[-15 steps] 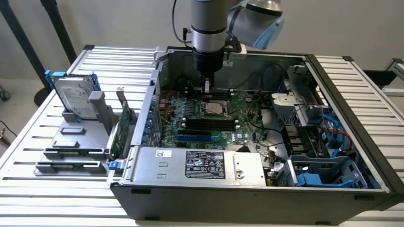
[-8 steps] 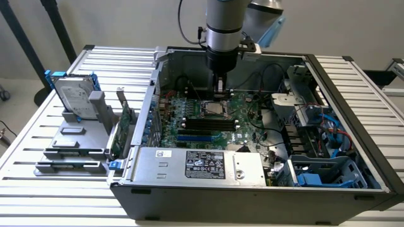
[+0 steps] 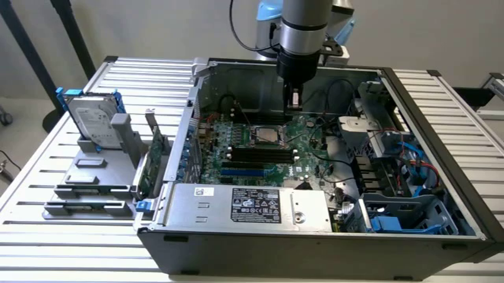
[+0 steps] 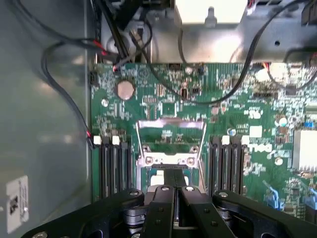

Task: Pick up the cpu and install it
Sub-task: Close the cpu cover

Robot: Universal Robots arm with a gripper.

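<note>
The cpu (image 3: 268,135), a small square chip with a silvery top, lies flat in the socket in the middle of the green motherboard (image 3: 236,168) inside the open computer case. My gripper (image 3: 294,105) hangs inside the case, above the board and just beyond the socket, apart from the chip. In the wrist view the two black fingers (image 4: 161,203) meet, so the gripper (image 4: 174,187) is shut with nothing visible between them. Past the fingertips stands the raised metal socket frame (image 4: 171,130); a pale corner below it is mostly hidden by the fingers.
Black memory slots (image 3: 256,154) sit in front of the socket and the power supply (image 3: 244,203) lies at the case front. Loose cables (image 4: 64,94) run along the case wall. Outside, at the exterior view's left, a grey rack holds the hard drive (image 3: 93,121) and a green card (image 3: 157,154).
</note>
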